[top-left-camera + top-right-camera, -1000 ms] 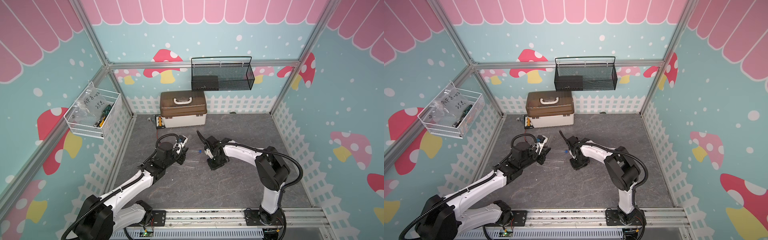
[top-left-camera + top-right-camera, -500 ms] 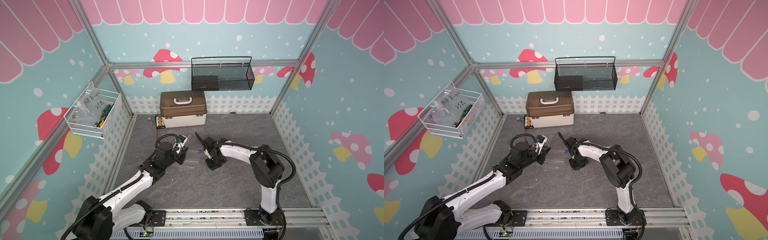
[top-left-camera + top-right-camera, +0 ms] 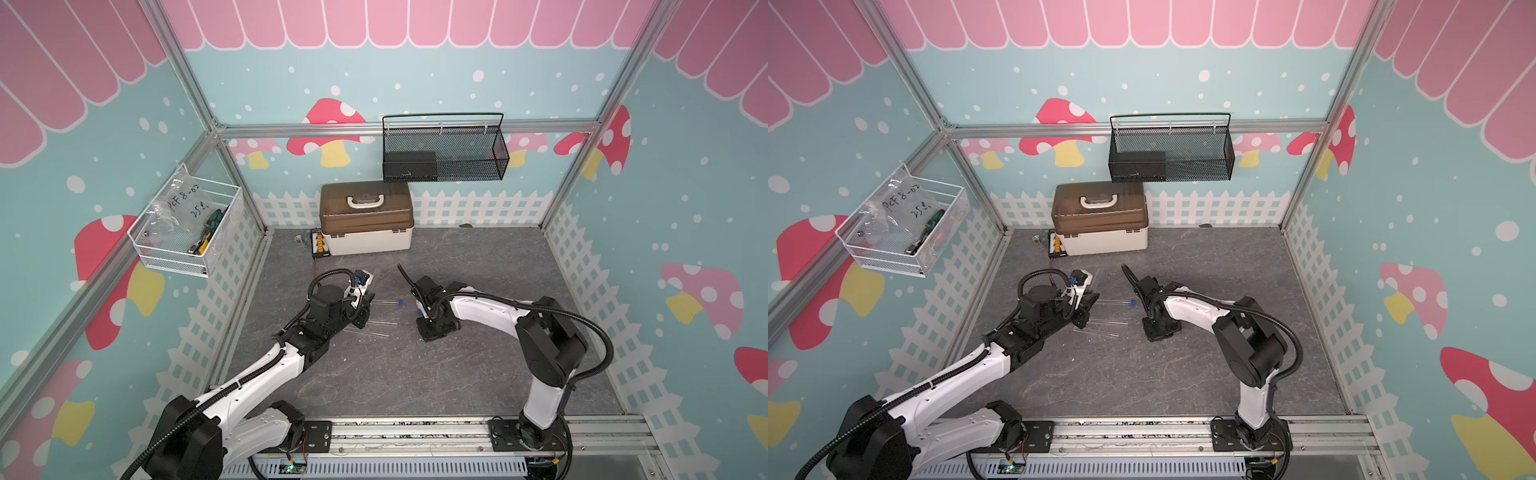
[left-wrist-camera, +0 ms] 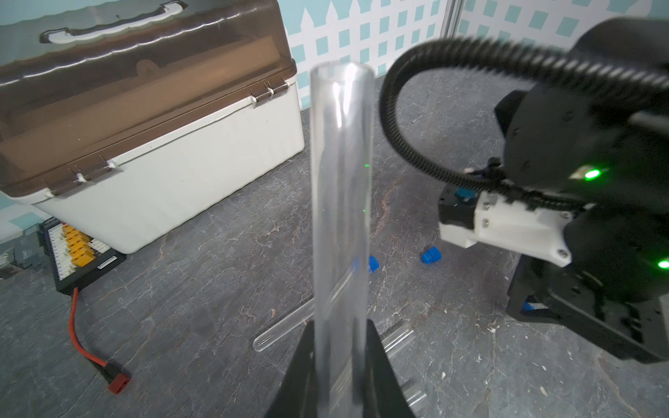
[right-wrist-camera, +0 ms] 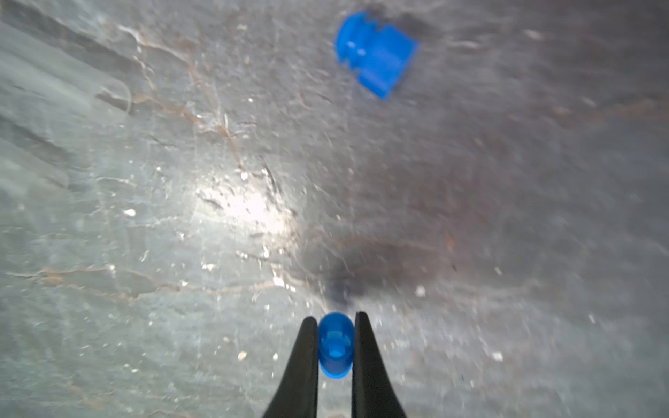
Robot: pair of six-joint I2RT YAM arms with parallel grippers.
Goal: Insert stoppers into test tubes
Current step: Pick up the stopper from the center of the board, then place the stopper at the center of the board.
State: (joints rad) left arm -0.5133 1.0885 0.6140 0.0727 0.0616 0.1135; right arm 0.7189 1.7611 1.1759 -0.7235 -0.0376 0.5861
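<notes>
A clear, open-mouthed test tube (image 4: pixel 342 181) is clamped in the left tool (image 4: pixel 338 324). A blue stopper (image 5: pixel 335 347) sits pinched in the right tool (image 5: pixel 335 318). Both are in front of the brown-lidded box (image 4: pixel 144 108). Farther from it, grey counter (image 3: pixel 374 374) lies open.

A stoppered test tube (image 3: pixel 386 301) is laid at the left gripper's (image 3: pixel 365 309) fingertips, two open tubes (image 3: pixel 382 322) just beside them.

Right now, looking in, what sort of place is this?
Likely a robot practice booth, not a real lab: two robot arms bolted to a rail, cartoon mushroom wallpaper, and test tubes and blue stoppers on the floor.
</notes>
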